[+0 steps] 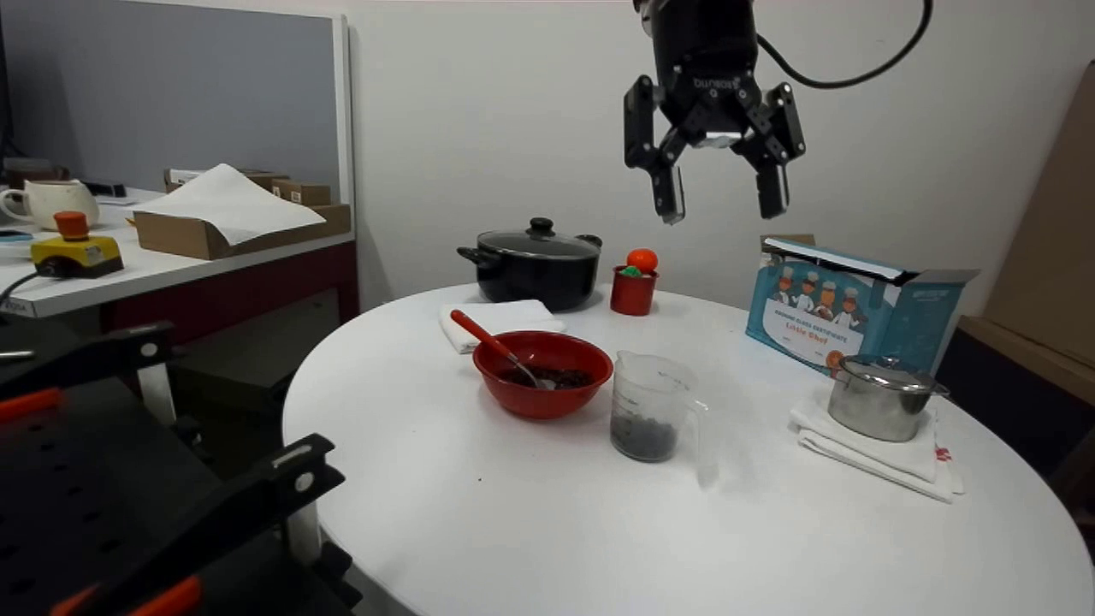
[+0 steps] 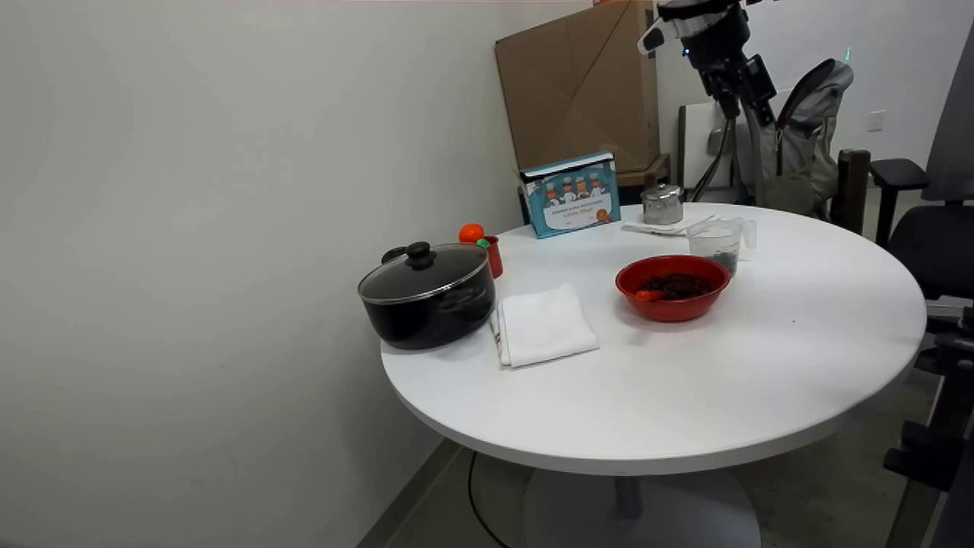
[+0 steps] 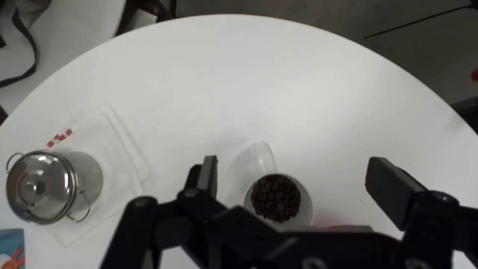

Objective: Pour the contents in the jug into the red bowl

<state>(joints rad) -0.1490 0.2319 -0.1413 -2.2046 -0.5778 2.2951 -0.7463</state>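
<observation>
The table (image 2: 647,403) is softly bright, the floor (image 2: 814,479) dim, the silver lid (image 3: 41,186) glinting.

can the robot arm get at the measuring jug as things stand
Probably yes: the claw hangs open above the table with nothing visible between claw and jug, though the red bowl sits close by.

You have a round white table (image 1: 547,547) near a plain pale wall (image 1: 479,128); grey partition (image 1: 197,85) behind a white desk (image 1: 162,272). In an exterior view you also get a dark chair (image 2: 932,240), wall socket (image 2: 876,120), grey floor (image 2: 829,487).
</observation>
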